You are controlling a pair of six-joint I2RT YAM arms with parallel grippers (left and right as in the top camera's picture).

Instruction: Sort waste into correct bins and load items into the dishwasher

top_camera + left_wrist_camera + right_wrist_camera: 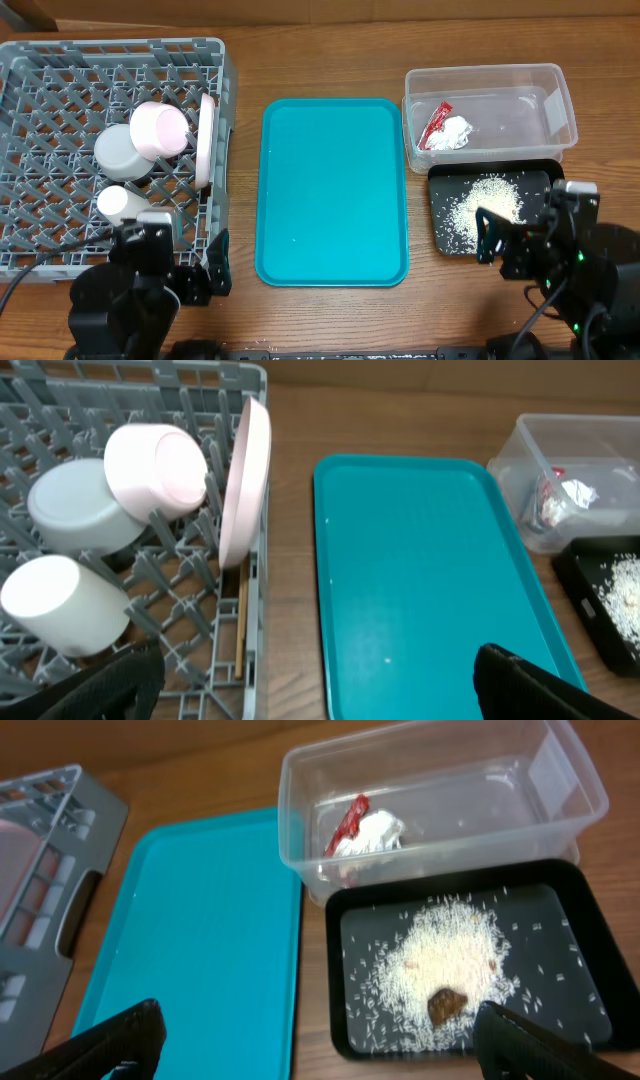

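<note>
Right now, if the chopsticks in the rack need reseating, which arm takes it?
Left. The left end effector hangs at the near corner of the rack, chopsticks just ahead. The right end effector sits by the black tray, beyond the blue tray.

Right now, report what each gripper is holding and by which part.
Nothing is held. The left gripper and the right gripper are both open, jaws spread wide with nothing between them.
</note>
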